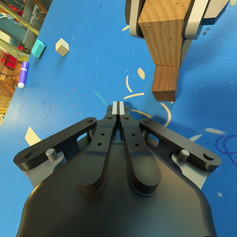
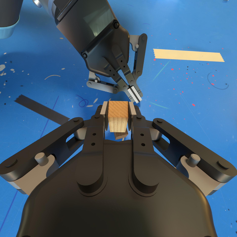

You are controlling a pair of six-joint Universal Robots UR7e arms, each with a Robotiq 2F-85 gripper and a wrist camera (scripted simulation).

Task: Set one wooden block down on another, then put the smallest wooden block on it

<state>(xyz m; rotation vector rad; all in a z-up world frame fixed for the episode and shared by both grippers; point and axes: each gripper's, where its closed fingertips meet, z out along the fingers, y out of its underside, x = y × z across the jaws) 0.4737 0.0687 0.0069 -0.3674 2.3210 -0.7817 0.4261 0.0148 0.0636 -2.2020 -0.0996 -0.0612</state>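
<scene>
Wooden tan block [image 2: 118,110] sits clamped in the right end effector [image 2: 118,112], poised over the darker block [image 1: 165,83] on the blue counter [image 1: 89,77] for stacking; left end effector [image 1: 118,107] hovers pinched, empty; smallest block [image 1: 62,47] waits apart.

- teal sponge [image 1: 38,48] near the blue table [image 1: 89,64] edge
- purple marker beside it
- tan tape strip [image 2: 188,55]
- black tape strip [image 2: 42,110]
</scene>
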